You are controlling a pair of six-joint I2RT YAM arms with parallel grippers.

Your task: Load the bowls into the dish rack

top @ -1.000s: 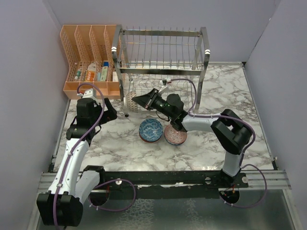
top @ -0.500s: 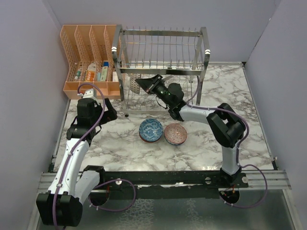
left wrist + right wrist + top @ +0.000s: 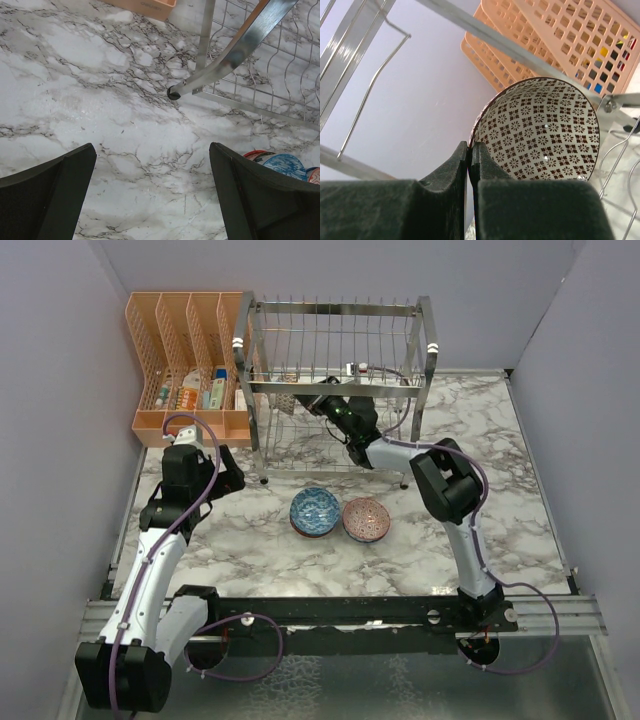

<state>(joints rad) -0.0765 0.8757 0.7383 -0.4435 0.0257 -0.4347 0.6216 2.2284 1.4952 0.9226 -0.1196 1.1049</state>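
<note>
The right gripper (image 3: 470, 149) pinches the rim of a brown-patterned bowl (image 3: 540, 127) inside the dish rack (image 3: 335, 308). The left gripper (image 3: 151, 155) gapes empty by the rack's front-left corner. A blue bowl (image 3: 314, 508) and a pink bowl (image 3: 366, 519) lie before the rack.

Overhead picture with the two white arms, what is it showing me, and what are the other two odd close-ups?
Those are two robot arms bolted to the near edge of a marble table. The overhead view comes from a fixed camera above them. Each close-up comes from a camera on one arm's wrist, so its own black pincer shows at the bottom. On the table stand a chrome dish rack and an orange mesh organiser, with a blue bowl and a reddish bowl in front. The left pincer is open and empty above the marble. The right pincer reaches into the rack, shut on the rim of a patterned bowl.
</note>
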